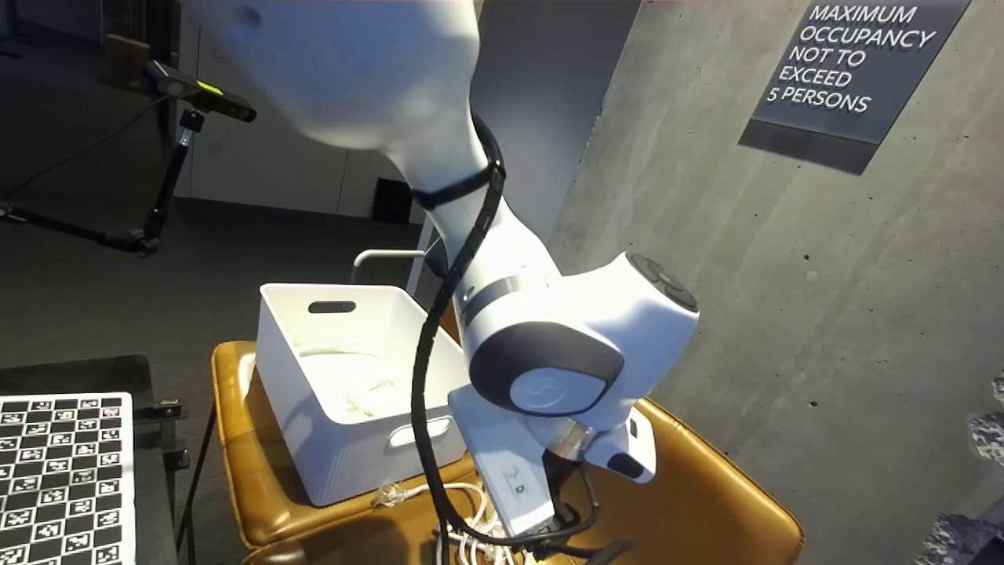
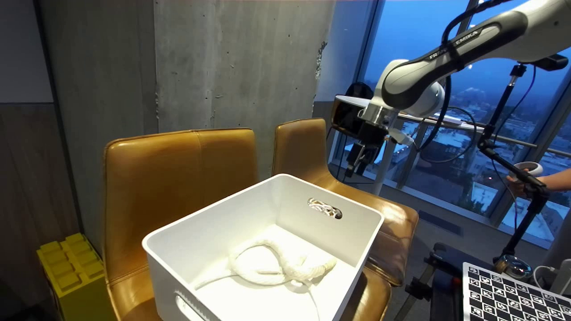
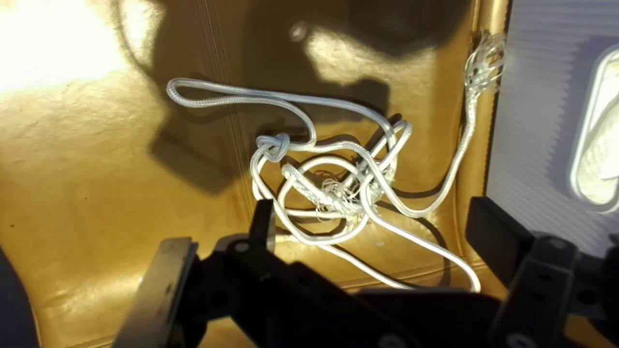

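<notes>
Hidden: lower loops of the white braided cord (image 3: 338, 198) run behind the hand (image 3: 379, 229) in the wrist view; a black cable (image 1: 420, 392) crosses in front of the cord in an exterior view.
Glare: whitens the upper left of the worktop (image 3: 121, 203) in the wrist view; inside the bin (image 2: 312, 232), a thicker pale rope (image 2: 296, 266) nearly merges with the bottom.
Worktop: tan leather-look chair seat, glossy, seamed.
Cord: tangled on the seat, small knot at one side, frayed fibres mid-tangle, tufted end just beside the bin.
Hand: fingers (image 3: 261, 220) spread wide over the cord; contact cannot be told.
Edges: ribbed bin wall bounds the wrist view's right; leather stretches left of the tangle.
</notes>
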Tool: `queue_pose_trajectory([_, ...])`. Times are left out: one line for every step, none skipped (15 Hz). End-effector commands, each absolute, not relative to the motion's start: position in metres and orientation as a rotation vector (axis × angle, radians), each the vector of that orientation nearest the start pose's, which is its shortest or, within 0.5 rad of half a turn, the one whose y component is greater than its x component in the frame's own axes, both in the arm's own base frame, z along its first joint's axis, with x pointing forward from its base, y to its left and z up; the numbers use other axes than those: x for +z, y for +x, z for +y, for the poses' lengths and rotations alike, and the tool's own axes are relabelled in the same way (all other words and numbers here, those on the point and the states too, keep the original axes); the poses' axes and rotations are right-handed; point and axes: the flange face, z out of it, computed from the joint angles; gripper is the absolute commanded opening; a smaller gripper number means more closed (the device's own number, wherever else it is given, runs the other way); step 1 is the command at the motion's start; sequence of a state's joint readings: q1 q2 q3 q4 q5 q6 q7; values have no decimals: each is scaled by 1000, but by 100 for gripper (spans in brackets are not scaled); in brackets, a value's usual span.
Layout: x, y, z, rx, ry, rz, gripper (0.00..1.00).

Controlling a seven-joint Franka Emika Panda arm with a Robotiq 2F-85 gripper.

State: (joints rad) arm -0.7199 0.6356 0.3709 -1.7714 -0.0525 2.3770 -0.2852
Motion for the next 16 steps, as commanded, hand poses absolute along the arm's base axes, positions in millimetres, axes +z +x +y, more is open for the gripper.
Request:
queue_pose_trajectory([194,629,-240,-97,-2969,218,100])
queue_pose_trajectory([187,628,-236,-98,-2969,224,100])
queue_pose_trajectory([180,627,-232,-103,-2978,226,100])
queue_pose_trajectory([173,626,-231,-99,-2988,235,100])
queue_pose_trajectory([167,624,-232,-88,-2998,245,100])
queue_pose_trajectory([159,622,-235,-69,-3017,241,100])
queue_pose_trajectory([151,619,-240,-42,-3039,219,100])
queue_pose_trajectory([145,617,-245,-16,-3059,185,100])
queue_pose_trajectory([139,614,-250,21,-3079,139,100])
queue_pose_trajectory([135,610,-255,59,-3088,89,100])
queue_pose_trajectory([131,606,-259,84,-3101,39,100])
queue_pose_trajectory([126,600,-264,108,-3111,-15,100])
queue_pose_trajectory([122,596,-268,123,-3119,-67,100])
queue_pose_trajectory([118,594,-273,133,-3131,-122,100])
queue_pose_trajectory([115,593,-277,136,-3139,-185,100])
queue_pose_trajectory([114,595,-280,133,-3152,-261,100])
